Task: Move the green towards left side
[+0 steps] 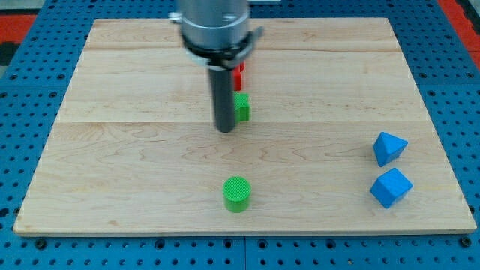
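- Near, at view's bottom: green cylinder (238, 194) stands alone on the desk (135, 165), well apart from my tip.
- Right: two blue blocks (389, 148) (391, 187).
- Mid: my tip (226, 129), a bare rod w/o jaws, grips nothing; green block (242, 107) is just beside it, on view's right, so a leftward push is blocked by the rod.
- Far: red block (238, 74), partly hidden.

Tip (226, 129) — left of block (241, 108)

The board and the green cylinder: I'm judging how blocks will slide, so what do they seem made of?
The board looks like pale unvarnished wood: grain lines and plank seams show, with little shine. The green cylinder looks like matte plastic, perhaps 3D-printed, given the fine ridges across its top; painted wood can't be ruled out.
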### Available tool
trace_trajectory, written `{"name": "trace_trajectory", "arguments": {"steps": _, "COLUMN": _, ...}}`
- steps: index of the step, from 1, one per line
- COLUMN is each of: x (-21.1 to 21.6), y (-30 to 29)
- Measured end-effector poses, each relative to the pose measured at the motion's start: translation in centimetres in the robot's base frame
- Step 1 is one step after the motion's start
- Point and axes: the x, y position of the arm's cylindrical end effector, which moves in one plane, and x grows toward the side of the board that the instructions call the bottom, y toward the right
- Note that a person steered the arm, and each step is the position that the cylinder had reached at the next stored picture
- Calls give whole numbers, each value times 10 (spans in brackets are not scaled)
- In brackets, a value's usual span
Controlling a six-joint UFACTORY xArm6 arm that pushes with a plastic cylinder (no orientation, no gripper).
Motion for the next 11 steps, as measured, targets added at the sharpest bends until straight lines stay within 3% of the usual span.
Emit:
{"name": "trace_trajectory", "arguments": {"steps": 2, "x": -18, "y": 21}}
{"name": "trace_trajectory", "arguments": {"steps": 3, "x": -23, "y": 89}}
{"name": "trace_trajectory", "arguments": {"steps": 5, "x": -64, "y": 39}}
{"name": "trace_trajectory", "arguments": {"steps": 8, "x": -48, "y": 3}}
{"name": "trace_trajectory", "arguments": {"steps": 9, "x": -40, "y": 22}}
{"name": "trace_trajectory", "arguments": {"steps": 11, "x": 70, "y": 74}}
